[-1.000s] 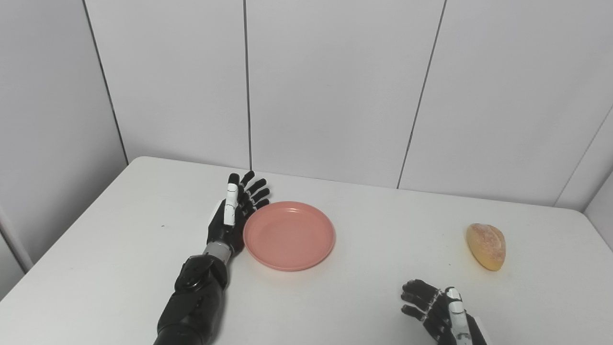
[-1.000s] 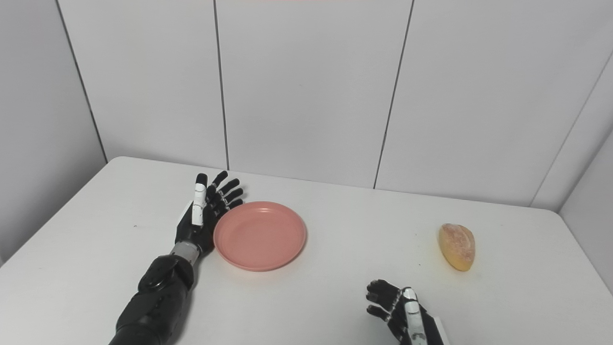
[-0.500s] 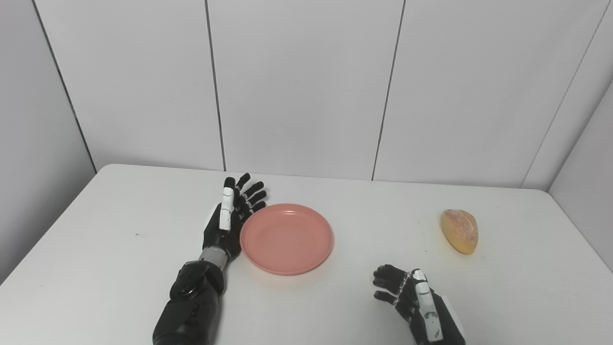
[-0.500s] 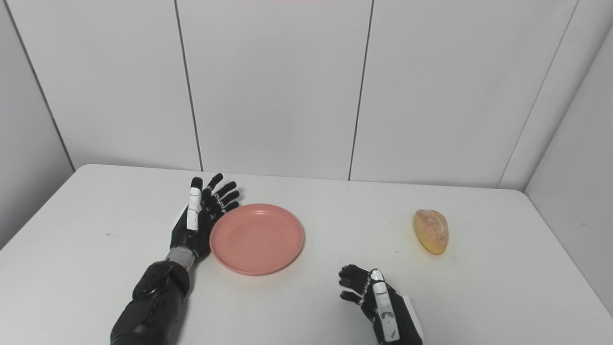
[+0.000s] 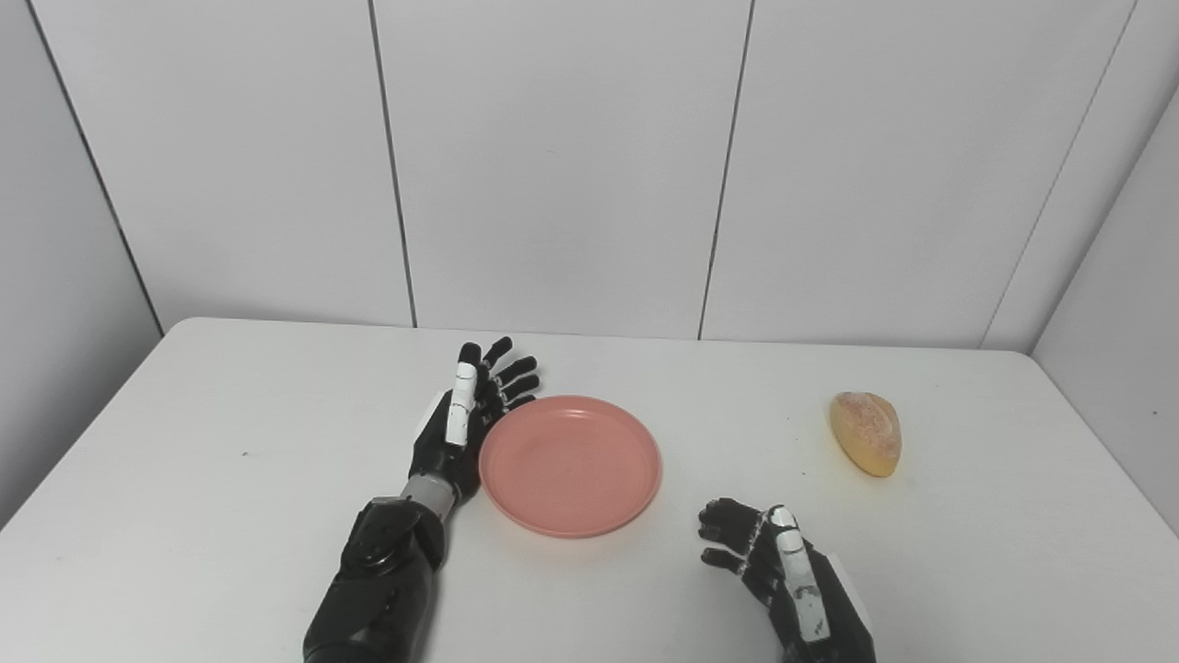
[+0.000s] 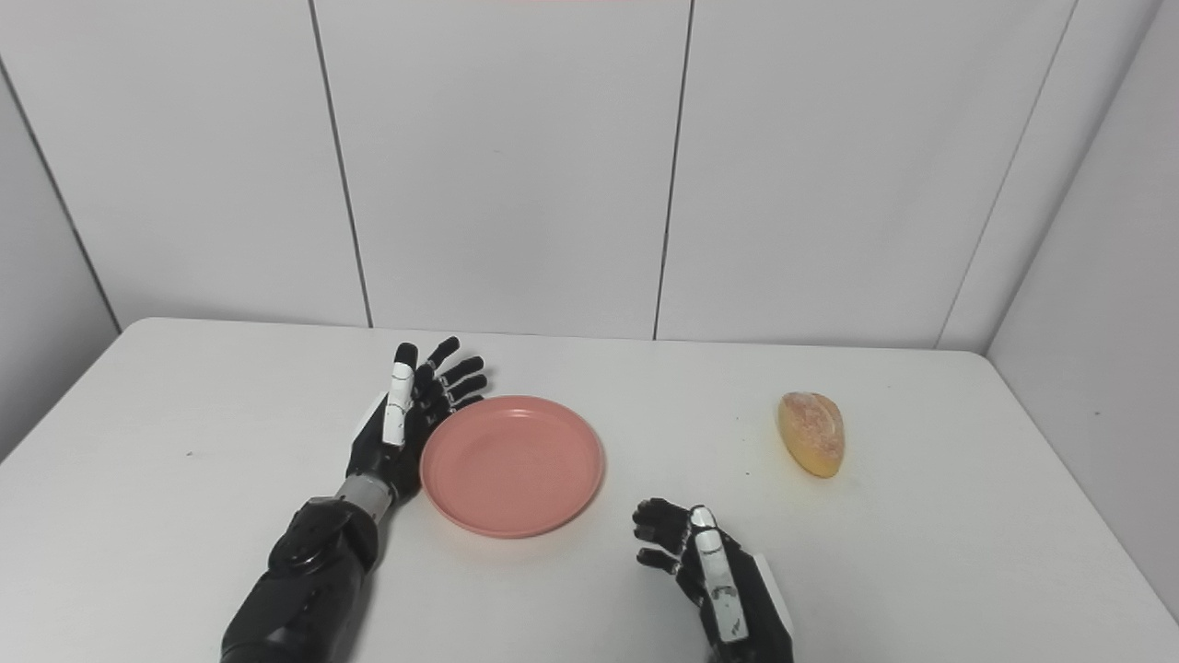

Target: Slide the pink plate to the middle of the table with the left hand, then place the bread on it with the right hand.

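Note:
A round pink plate lies flat on the white table, a little left of the middle. My left hand stands on edge against the plate's left rim, fingers spread and pointing away from me, holding nothing. The bread, a golden oval roll, rests far to the right. My right hand hovers near the front edge, below and left of the bread, with its fingers loosely curled and nothing in it.
White wall panels rise right behind the table's far edge. A side wall stands close to the table's right edge. Bare tabletop lies between the plate and the bread.
The camera has swung, shifting the whole picture. The left hand and the plate have slid slightly right. The right hand has come up and forward from the bottom edge.

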Robot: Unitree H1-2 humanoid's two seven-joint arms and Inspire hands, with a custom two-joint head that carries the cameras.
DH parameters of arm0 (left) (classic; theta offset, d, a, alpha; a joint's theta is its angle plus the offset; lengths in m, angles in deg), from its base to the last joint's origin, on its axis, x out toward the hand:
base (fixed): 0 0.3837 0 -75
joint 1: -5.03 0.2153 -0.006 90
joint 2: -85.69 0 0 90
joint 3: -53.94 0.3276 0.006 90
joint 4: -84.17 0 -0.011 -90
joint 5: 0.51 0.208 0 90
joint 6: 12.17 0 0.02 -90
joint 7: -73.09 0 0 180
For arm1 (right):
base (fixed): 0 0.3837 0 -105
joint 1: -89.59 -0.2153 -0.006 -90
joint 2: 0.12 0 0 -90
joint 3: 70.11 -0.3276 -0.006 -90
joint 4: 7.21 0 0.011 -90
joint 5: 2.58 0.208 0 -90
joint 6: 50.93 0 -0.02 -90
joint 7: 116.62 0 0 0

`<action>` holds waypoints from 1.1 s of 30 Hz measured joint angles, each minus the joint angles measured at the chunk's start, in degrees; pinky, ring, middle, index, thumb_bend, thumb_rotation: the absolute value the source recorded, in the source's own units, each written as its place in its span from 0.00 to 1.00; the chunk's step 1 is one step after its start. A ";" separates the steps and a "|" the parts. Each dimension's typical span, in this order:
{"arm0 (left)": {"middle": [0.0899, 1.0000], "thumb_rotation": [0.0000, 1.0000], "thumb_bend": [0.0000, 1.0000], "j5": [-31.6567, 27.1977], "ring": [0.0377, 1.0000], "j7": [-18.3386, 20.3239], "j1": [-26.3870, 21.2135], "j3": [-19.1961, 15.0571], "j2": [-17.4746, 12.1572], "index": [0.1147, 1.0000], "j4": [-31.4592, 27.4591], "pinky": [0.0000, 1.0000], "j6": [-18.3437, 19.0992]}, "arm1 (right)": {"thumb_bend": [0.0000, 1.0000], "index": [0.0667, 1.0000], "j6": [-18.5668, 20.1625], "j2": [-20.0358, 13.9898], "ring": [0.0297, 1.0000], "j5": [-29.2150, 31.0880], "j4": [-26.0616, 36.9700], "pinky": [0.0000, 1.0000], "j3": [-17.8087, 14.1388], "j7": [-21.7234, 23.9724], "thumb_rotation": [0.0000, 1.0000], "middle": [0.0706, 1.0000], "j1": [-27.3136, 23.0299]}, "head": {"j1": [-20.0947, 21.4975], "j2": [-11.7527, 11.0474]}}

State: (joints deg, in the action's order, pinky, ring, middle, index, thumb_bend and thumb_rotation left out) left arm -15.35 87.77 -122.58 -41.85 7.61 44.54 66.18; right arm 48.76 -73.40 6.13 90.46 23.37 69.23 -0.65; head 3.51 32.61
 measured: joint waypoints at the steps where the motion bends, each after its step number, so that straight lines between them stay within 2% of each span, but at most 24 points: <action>1: 0.81 0.97 0.82 0.00 0.82 0.00 -0.20 -0.04 0.04 0.89 0.18 0.81 0.12 | 0.73 0.63 -0.01 0.01 0.76 -0.08 -0.04 0.73 0.05 0.00 0.95 0.70 -0.05 | 0.00 0.00; 11: 0.81 0.99 0.83 0.17 0.82 -0.02 -0.67 0.03 1.30 0.89 0.57 0.81 0.57 | 0.73 0.63 -0.19 0.33 0.75 -0.20 -0.31 0.72 0.48 -0.01 0.93 0.70 -0.10 | 1.32 0.35; 15: 0.82 0.99 0.83 0.15 0.83 0.13 -1.04 -0.08 1.29 0.89 1.21 0.82 0.53 | 0.73 0.65 -0.54 0.88 0.74 -0.37 -0.92 0.72 0.50 -0.30 0.90 0.70 -0.19 | 5.00 0.00; 17: 0.82 0.99 0.84 0.14 0.83 0.37 -1.16 -0.15 1.20 0.89 1.43 0.83 0.51 | 0.74 0.66 -1.05 1.35 0.74 -0.49 -1.40 0.72 0.49 -0.42 0.88 0.70 -0.32 | 5.54 -0.09; 18: 0.82 0.99 0.83 0.12 0.83 0.65 -1.16 -0.23 1.08 0.89 1.47 0.83 0.49 | 0.73 0.67 -1.67 1.69 0.74 -0.59 -1.80 0.72 0.49 -0.45 0.87 0.71 -0.39 | 7.71 -0.44; 22: 0.82 1.00 0.83 0.03 0.83 1.65 -1.18 -0.53 0.56 0.90 1.96 0.83 0.03 | 0.73 0.72 -3.36 2.69 0.75 -1.02 -3.33 0.73 0.58 -0.71 0.88 0.72 -0.73 | 8.35 -0.62; 28: 0.83 0.98 0.84 -0.02 0.84 2.16 -1.21 -0.93 -0.33 0.91 2.56 0.84 -0.64 | 0.69 0.76 -4.15 3.43 0.86 -3.55 -3.38 0.78 0.94 -2.31 0.84 0.84 -0.61 | 8.52 -0.88; 33: 0.83 0.97 0.84 -0.25 0.84 3.03 -1.28 -1.51 -0.32 0.91 3.35 0.85 -1.10 | 0.65 0.85 -5.60 4.88 0.88 -5.46 -3.59 0.80 0.87 -4.55 0.81 0.91 -0.50 | 8.96 -1.05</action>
State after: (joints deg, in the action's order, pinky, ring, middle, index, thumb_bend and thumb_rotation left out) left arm -15.59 90.80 -123.86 -43.36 7.29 47.90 65.08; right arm 43.16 -68.52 0.68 86.88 24.24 64.67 -1.15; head 12.48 31.55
